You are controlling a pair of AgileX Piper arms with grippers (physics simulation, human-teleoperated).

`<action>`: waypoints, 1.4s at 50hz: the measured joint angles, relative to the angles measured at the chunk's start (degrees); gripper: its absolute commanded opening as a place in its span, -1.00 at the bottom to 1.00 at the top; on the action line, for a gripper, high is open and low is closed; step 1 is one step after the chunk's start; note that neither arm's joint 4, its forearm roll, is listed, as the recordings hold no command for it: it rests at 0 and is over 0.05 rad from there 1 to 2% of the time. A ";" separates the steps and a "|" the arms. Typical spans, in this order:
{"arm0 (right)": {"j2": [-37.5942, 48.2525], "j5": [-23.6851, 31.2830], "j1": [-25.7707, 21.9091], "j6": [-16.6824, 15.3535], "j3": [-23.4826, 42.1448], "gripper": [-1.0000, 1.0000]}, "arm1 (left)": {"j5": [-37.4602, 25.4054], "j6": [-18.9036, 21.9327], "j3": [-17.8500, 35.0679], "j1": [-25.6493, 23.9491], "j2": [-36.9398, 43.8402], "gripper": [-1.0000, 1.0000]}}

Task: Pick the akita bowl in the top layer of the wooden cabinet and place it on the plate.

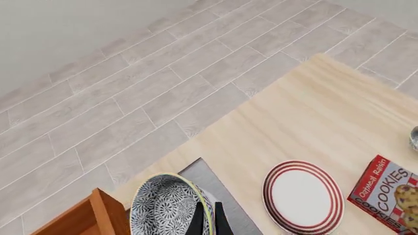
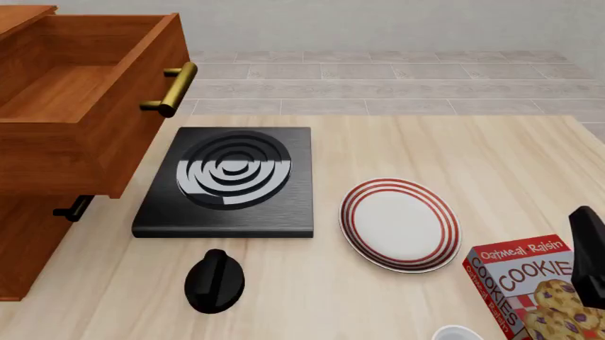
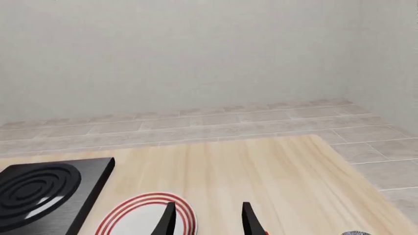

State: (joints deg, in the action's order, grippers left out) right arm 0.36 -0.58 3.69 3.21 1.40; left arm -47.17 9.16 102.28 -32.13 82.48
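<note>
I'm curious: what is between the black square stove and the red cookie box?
The round white plate with red rings lies between the black stove and the red cookie box, seen in the front view.

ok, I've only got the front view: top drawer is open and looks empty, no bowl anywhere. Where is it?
Observer: The left wrist view has it. The akita bowl is at the left gripper, fingers closed on its rim.
Operator: Upright?
Observer: No, it's tipped on its side, with the patterned outside facing the camera. The plate lies apart from it, nothing on it.
Operator: Right gripper?
Observer: In its wrist view the right gripper is open, with nothing between the fingers.
</note>
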 measured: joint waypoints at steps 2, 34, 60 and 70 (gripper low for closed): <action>0.02 -0.04 0.03 0.03 0.02 1.00 | 0.29 0.03 -0.30 -0.32 0.11 -1.00; -0.18 -0.07 0.40 0.25 0.10 1.00 | 5.01 -0.63 -4.45 -5.43 3.18 -1.00; -0.22 0.03 0.24 0.09 -0.08 1.00 | 8.55 -1.47 -6.32 -8.92 6.77 -1.00; -0.21 0.00 0.19 0.09 -0.14 1.00 | 9.78 -1.18 -6.51 -10.70 8.39 -1.00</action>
State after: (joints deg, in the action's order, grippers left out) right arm 0.15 -0.57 3.88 3.30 1.25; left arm -37.39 7.98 95.76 -42.83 90.86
